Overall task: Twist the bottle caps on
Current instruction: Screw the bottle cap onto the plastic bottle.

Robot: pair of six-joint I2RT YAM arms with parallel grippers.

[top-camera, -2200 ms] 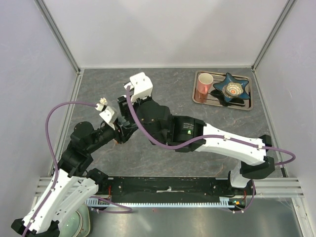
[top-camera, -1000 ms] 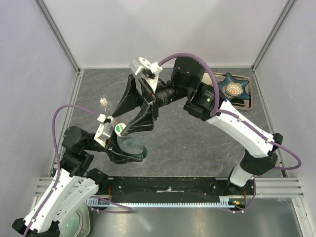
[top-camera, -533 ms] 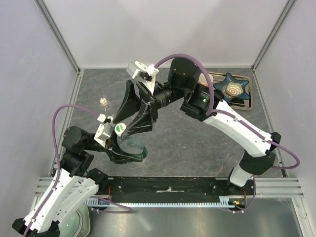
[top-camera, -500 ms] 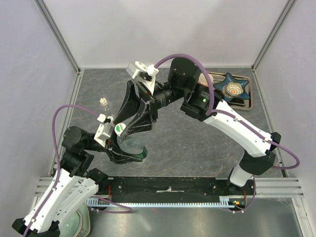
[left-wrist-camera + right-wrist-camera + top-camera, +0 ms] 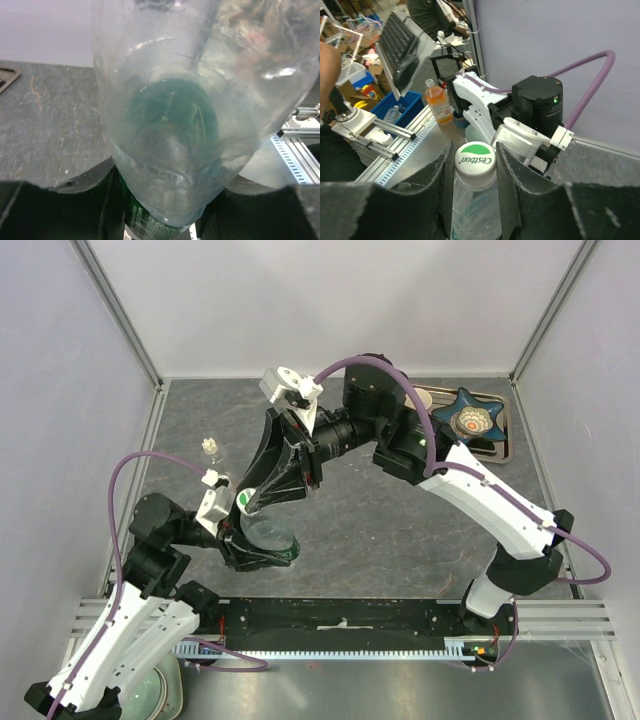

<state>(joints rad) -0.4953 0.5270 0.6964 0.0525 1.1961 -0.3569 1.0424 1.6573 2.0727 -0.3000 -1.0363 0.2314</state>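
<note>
The left wrist view cuts the top off the bottle (image 5: 200, 125), the right arm (image 5: 480, 500) hides much of the tray (image 5: 500, 448), and the tiny bottle (image 5: 209, 446) is too small to tell if capped.

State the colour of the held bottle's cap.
White cap, green patch on top; right wrist view.

- Robotics laboratory, test-cell type.
- Work area boxed by plain pale panels on aluminium frame posts (image 5: 120, 315) at 10 and 2 o'clock.
- Grey stone-pattern tabletop (image 5: 400, 530); slotted cable duct (image 5: 330, 648) and extruded rail (image 5: 590, 615) along the 6 o'clock edge.
- Right wrist view: computer keyboard (image 5: 402, 42) at 10 o'clock, blue storage bin (image 5: 395, 112) at 9 o'clock, cluttered benches beyond.
</note>
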